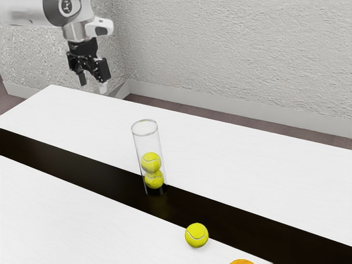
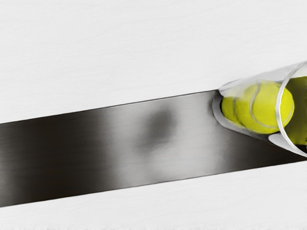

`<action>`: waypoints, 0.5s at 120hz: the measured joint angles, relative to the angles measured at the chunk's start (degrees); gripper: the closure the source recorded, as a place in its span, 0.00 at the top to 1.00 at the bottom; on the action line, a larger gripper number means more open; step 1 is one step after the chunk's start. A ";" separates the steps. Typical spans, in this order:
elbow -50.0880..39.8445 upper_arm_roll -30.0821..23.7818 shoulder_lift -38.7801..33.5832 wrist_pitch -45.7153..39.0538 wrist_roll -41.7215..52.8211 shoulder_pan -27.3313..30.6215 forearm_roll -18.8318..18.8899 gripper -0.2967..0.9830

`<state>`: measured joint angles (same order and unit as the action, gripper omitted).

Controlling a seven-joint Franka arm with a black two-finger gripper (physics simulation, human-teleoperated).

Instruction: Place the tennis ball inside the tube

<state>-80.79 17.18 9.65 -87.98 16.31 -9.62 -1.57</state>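
Exterior view: tool (image 1: 93,84) raised by surface's (image 1: 264,165) far edge, fingers standing wide apart. Loose tennis ball (image 1: 197,235) on surface, at near edge of black stripe (image 1: 82,169). Clear tube (image 1: 147,144) upright on stripe, two balls (image 1: 151,162) stacked inside.

Tennis balls (image 1: 197,235): apparently three, two overlapping behind clear wall. Clear tube (image 1: 136,151): one. Orange thing (image 1: 242,262), cut off by exterior view's lower edge: one. Table (image 1: 66,203): one. Dark strip (image 1: 71,162): one.

Wears smooth pale casing (image 1: 19,15), a dark joint band (image 1: 53,11) beside a ringed round marking (image 1: 67,6), and black housing (image 1: 82,48).
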 joint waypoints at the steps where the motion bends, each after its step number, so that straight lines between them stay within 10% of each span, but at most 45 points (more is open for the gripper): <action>1: 0.00 0.02 0.05 0.06 0.00 -0.01 0.00 0.77; 28: 0.00 -1.38 0.33 1.49 -0.04 0.13 0.04 0.77; 60: -0.41 -16.54 1.05 0.44 -3.57 -0.76 0.67 0.77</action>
<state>-81.20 0.64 10.71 -87.54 12.74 -10.38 -0.90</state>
